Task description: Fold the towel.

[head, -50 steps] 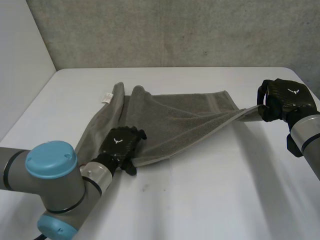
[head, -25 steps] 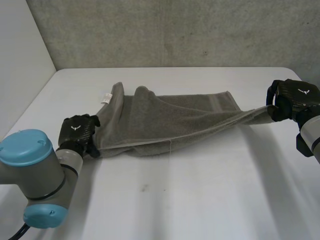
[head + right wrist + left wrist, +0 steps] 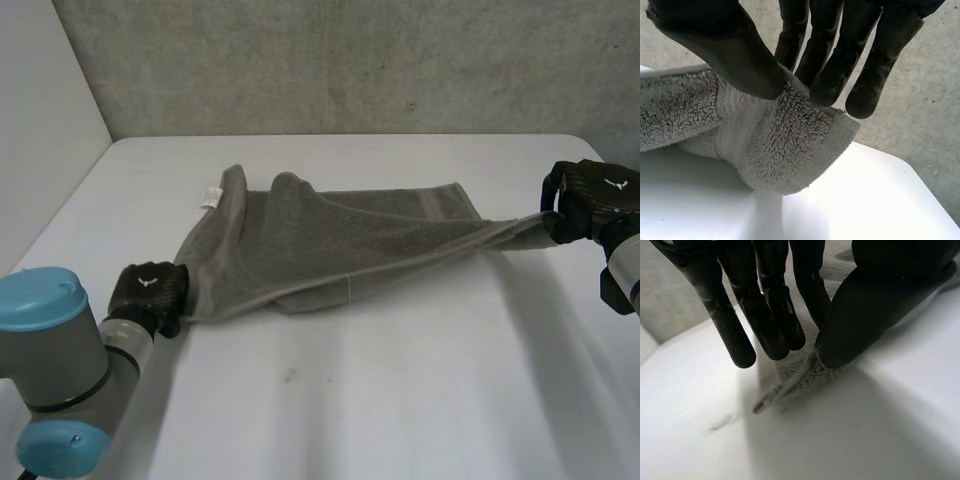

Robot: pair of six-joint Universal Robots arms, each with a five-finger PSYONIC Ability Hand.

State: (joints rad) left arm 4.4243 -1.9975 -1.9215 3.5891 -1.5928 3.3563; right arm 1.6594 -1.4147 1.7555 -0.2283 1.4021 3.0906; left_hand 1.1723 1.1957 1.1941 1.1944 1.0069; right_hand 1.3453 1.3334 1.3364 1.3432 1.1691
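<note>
- One white table (image 3: 400, 400) is seen. The towel is spread across its far half.
- One grey, fluffy towel (image 3: 330, 240) is seen. It is bunched up and partly doubled over. It is pulled long from left to right, and its right end is held up off the table.
- Two black hands are seen. The towel's right corner is pinched between the thumb and fingers of the right hand (image 3: 590, 200).
- The near left corner is pinched between the thumb and fingers of the left hand (image 3: 148, 290).
- One small white tag (image 3: 212, 196) is seen on the far left edge.
</note>
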